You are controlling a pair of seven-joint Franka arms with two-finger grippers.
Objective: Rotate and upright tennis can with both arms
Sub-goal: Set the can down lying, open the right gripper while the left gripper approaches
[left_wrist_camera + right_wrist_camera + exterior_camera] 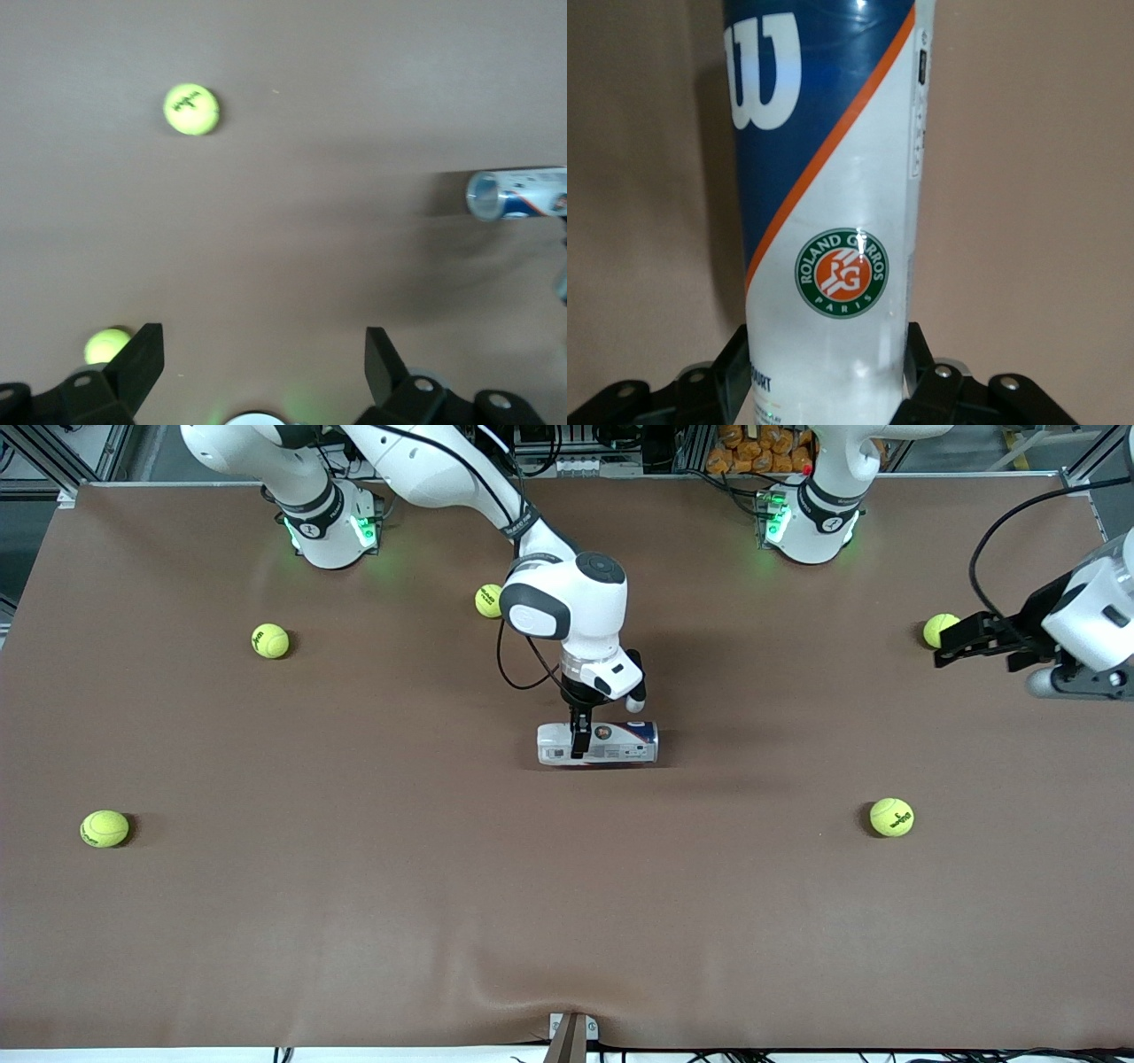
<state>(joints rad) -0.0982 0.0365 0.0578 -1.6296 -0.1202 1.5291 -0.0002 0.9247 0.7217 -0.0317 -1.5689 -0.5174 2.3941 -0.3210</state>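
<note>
The tennis can point(611, 744) lies on its side near the middle of the brown table point(354, 921), its length running between the two arms' ends. In the right wrist view the tennis can point(824, 221) shows its white "W" on blue and a round logo. My right gripper point(580, 746) reaches down from above and is opening around the can's white end, one finger point(921, 365) on each side. My left gripper point(944, 645) hangs open with nothing in it over the left arm's end of the table. From there the can point(518, 193) shows its open silver rim.
Several yellow-green tennis balls lie scattered: one point(488, 600) by the right arm's wrist, one point(270, 640) and one point(104, 828) toward the right arm's end, one point(891, 817) nearer the front camera, one point(937, 629) beside the left gripper.
</note>
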